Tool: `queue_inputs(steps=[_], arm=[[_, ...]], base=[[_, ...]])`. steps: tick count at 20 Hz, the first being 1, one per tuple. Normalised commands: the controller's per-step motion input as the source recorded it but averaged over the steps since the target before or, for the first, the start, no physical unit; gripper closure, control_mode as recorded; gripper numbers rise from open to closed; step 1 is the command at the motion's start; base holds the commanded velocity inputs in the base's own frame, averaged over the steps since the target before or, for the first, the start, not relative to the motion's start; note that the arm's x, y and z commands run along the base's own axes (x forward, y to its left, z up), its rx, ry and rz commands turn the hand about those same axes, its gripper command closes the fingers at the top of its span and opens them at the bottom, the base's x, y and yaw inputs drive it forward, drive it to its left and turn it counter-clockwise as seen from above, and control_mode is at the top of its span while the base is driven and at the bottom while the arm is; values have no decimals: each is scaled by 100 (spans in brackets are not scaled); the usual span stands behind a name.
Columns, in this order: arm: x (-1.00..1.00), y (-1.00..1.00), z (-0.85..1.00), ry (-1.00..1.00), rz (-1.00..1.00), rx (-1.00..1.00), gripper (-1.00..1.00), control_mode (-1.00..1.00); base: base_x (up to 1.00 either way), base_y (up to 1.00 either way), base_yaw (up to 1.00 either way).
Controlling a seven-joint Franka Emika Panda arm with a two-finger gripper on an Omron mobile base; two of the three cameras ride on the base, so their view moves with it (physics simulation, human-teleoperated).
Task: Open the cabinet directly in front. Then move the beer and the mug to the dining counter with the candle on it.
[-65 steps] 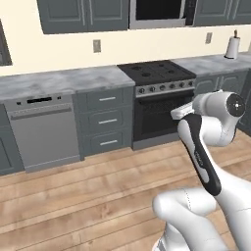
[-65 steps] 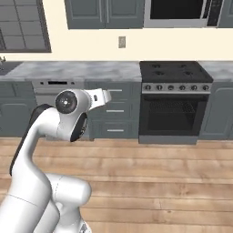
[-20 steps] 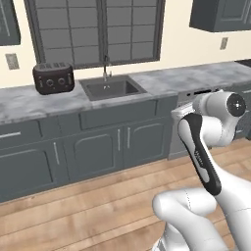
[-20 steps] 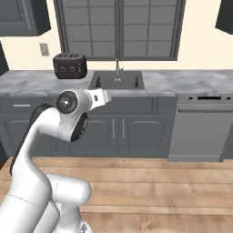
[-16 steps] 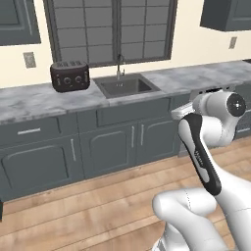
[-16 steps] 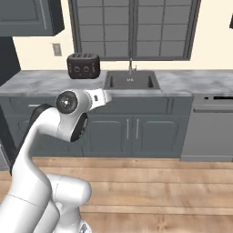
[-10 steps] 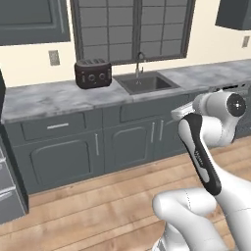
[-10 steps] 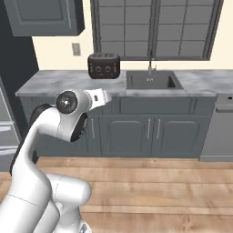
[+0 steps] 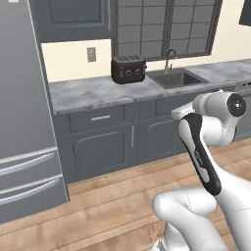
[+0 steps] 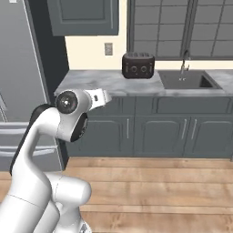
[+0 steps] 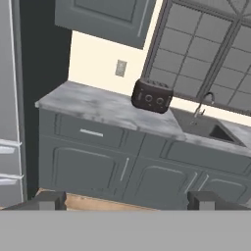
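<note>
The gripper (image 11: pixel 126 200) is seen in the hand view with its two dark fingertips (image 11: pixel 49 200) set wide apart near the bottom corners; nothing is held between them and nothing is touched. Beyond the jaws, low grey base cabinets (image 11: pixel 108 169) are seen under a grey marble worktop (image 11: pixel 103 108). A black toaster (image 11: pixel 152 95) stands on that worktop, just beside a sink (image 11: pixel 203 126) with a tap, and a large paned window (image 11: pixel 206 49) rises behind them. A wall socket (image 11: pixel 120 68) is set in the cream wall left of the toaster.

A dark grey wall cabinet (image 11: pixel 105 17) hangs above the worktop, up and to the left of the toaster; its door is shut. The same cabinet (image 9: pixel 73 19) is seen at the top of the left base view, and a tall steel fridge (image 9: pixel 22 112) stands at the left edge of the row.

Against the frames half a second earlier, the whole picture has slid to the right in both base views: the toaster (image 10: pixel 138 64) and sink (image 10: pixel 186 79) now lie further right, and far more of the fridge (image 10: pixel 20 86) is shown. This is a move of the base, not of the things. The arm's pose in front of the cameras is unchanged, and the jaws have stayed apart.
</note>
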Motion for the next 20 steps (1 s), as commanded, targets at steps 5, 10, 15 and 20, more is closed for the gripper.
queue_inputs(steps=[5,10,15,20], arm=[[0,0,0,0,0,0,-100,100],[0,0,0,0,0,0,-100,100],[0,0,0,0,0,0,-100,100],[0,0,0,0,0,0,-100,100]], base=[[-38,100,0],[-33,100,0],[-34,100,0],[-40,100,0]])
